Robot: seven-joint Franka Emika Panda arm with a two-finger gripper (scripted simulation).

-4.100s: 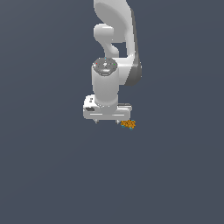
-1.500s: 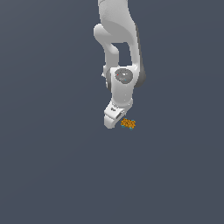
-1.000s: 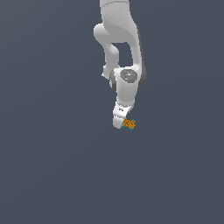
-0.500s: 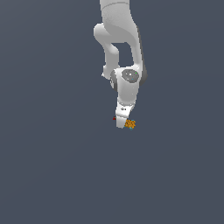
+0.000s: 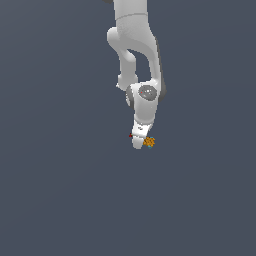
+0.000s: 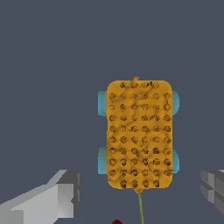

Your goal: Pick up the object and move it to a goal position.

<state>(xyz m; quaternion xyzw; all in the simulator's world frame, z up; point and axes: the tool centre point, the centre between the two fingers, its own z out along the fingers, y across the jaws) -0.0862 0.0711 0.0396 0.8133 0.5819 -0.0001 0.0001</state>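
The object is an orange knobbly slab with teal knobs at its sides, lying on the dark floor. In the wrist view it lies ahead of and between my two grey fingers, which stand wide apart and do not touch it. My gripper is open. In the exterior view the object shows as a tiny orange cluster at the tip of the white hand, on the exterior view's right of my gripper. From that view the fingers are hidden behind the hand.
A tiny red speck sits just at the exterior view's left of the hand and shows at the edge of the wrist view. Plain dark grey floor lies all around.
Over the last second the hand has sunk lower and closed in on the orange object. The object has stayed where it was.
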